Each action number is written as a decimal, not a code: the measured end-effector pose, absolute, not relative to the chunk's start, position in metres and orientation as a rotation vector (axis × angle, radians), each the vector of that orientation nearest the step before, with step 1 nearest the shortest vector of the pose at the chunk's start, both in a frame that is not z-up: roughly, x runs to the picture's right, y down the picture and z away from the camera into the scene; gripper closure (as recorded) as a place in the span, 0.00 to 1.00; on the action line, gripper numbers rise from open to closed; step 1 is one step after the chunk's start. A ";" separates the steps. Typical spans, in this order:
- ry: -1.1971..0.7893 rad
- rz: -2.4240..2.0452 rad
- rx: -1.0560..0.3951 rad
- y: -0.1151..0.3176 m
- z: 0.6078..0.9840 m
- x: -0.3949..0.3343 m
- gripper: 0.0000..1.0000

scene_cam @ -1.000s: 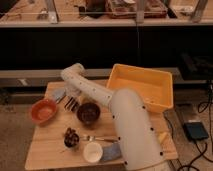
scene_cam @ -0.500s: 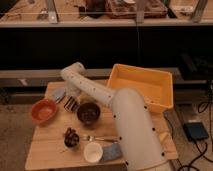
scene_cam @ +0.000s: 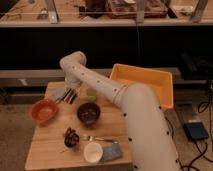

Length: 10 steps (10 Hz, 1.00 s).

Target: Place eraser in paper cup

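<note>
Presently, the gripper (scene_cam: 70,93) is seen low over the wooden table (scene_cam: 50,150), toward 11 o'clock from the table's centre, at the end of the white arm (scene_cam: 135,115) that is bent down from an elbow above. The fingers are partly open. The striped eraser (scene_cam: 66,98) is noted right at the fingertips, pinched between them.

- A pale blue cloth (scene_cam: 58,94) is found just beside the eraser, at its 9 o'clock.
- The small green cup (scene_cam: 91,93) is placed at 12 o'clock, near the gripper.
- The orange bowl (scene_cam: 44,111) is set at 9 o'clock.
- The dark brown bowl (scene_cam: 88,113) is set about centre.
- The paper cup (scene_cam: 93,151) is stood upright at 6 o'clock by the near edge, well apart from the eraser, with a grey-blue cloth (scene_cam: 111,151) touching it at its 3 o'clock.
- Between eraser and paper cup, the brown bowl, a dark clump (scene_cam: 71,137) and a thin utensil (scene_cam: 96,138) are laid.
- A yellow bin (scene_cam: 145,82) is partly covered by the arm at 2 o'clock.
</note>
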<state>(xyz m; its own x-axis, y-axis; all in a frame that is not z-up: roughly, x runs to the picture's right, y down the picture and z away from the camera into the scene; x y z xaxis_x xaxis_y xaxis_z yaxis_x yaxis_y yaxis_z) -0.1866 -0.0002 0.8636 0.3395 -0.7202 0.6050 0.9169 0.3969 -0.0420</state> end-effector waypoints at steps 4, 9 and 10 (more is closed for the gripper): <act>-0.602 -1.170 -0.363 -0.011 0.778 -0.160 0.58; -0.630 -1.211 -0.377 0.076 0.698 -0.098 0.58; -0.627 -1.222 -0.380 0.091 0.687 -0.083 0.58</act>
